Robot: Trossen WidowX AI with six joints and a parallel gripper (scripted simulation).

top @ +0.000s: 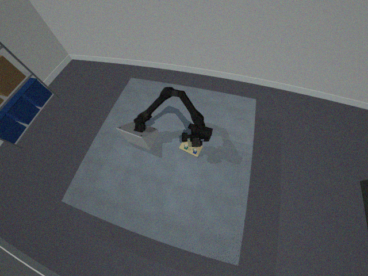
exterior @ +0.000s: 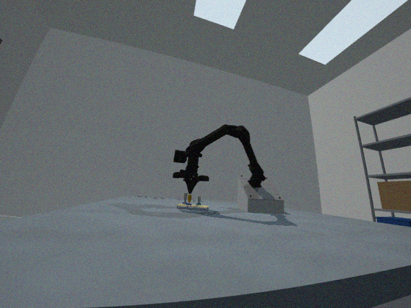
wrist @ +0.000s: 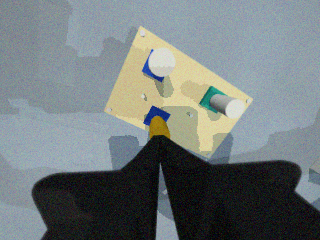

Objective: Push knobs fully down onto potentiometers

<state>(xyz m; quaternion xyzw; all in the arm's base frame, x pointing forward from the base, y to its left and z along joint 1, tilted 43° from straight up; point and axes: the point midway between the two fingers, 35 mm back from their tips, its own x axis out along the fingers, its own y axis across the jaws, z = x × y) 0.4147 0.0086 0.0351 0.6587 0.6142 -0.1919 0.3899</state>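
Note:
The cream circuit board (top: 190, 152) (exterior: 203, 207) (wrist: 125, 95) stands low on the table. My gripper (exterior: 189, 192) (wrist: 158, 140) is shut and empty, pointing down, with its tips at the top of the yellow knob (exterior: 189, 198) (wrist: 159, 127) over a blue potentiometer (wrist: 155, 113). Whether they touch is too small to tell. A white knob (wrist: 162, 62) stands upright on another blue potentiometer (wrist: 150, 72). A light grey knob (exterior: 199, 199) (wrist: 227, 106) stands on the teal potentiometer (wrist: 208, 97). Gaps under the knobs cannot be made out. In the top view my fingertips are hidden.
The arm's pale angled base block (top: 145, 140) (exterior: 265, 206) stands to one side of the board. The two other knobs stand apart from the fingers. Shelving (top: 22, 110) (exterior: 384, 144) with bins stands away from the table.

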